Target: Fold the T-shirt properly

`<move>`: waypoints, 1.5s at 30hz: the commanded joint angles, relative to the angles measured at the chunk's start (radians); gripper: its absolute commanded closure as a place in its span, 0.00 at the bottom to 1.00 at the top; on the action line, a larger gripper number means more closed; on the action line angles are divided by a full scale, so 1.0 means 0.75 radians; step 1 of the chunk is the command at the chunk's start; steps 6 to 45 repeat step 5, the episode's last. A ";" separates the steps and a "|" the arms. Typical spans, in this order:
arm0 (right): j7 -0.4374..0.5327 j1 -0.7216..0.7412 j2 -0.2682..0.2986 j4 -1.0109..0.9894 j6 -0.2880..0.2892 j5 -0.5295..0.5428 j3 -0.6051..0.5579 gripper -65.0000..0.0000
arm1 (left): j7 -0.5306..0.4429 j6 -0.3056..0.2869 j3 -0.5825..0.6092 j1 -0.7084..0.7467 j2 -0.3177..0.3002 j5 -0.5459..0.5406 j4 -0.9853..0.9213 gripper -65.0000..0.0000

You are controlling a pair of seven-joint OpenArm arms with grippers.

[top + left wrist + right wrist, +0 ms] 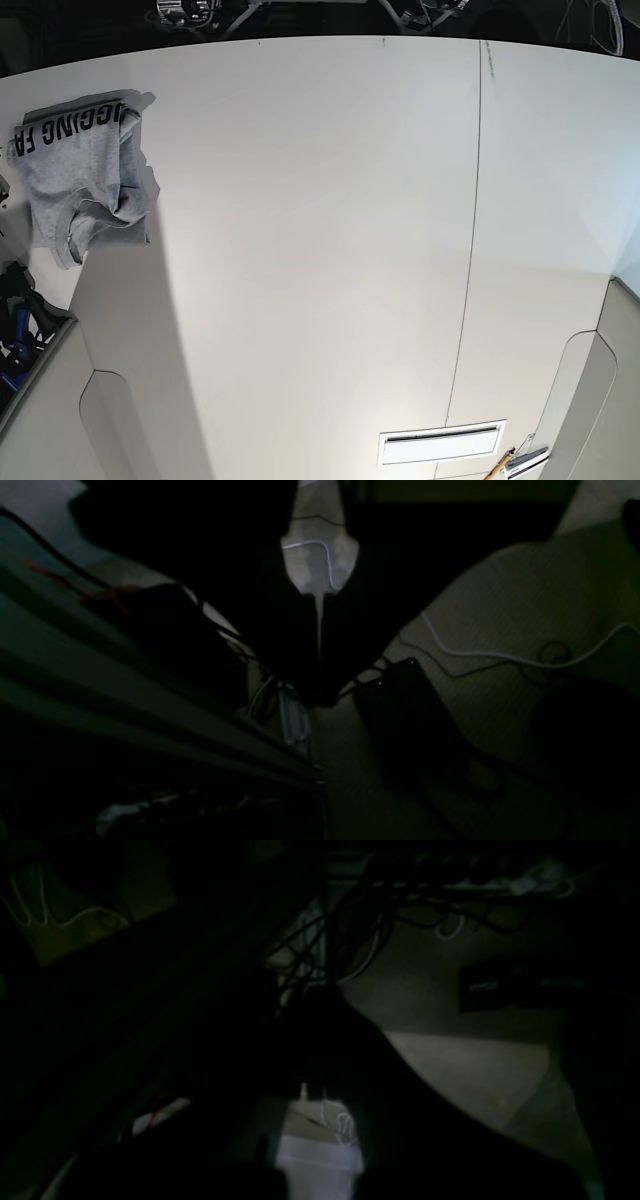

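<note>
The T-shirt (85,170) lies crumpled at the far left corner of the white table (320,260) in the base view, its long axis running from the table's far edge toward the near side, with the black lettering face up along its far end. That view shows neither arm. The two wrist views are dark, showing only cables (500,655) and floor, and both pincers are closed.

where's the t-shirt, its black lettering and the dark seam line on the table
T-shirt (75,185), base view, plain grey cloth at its middle.
black lettering (70,130), base view, on the letters along its upper edge.
seam line (474,215), base view, midway down the line.
</note>
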 commanded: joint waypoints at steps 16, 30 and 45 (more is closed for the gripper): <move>0.006 -0.005 0.004 0.009 0.006 0.001 0.003 1.00 | -0.008 -0.005 0.000 0.008 0.001 0.001 0.004 0.98; 0.006 -0.005 0.004 0.009 0.006 0.001 0.003 1.00 | -0.008 -0.005 0.000 0.008 0.001 0.001 0.004 0.98; 0.006 -0.005 0.004 0.009 0.006 0.001 0.003 1.00 | -0.008 -0.005 0.000 0.008 0.001 0.001 0.004 0.98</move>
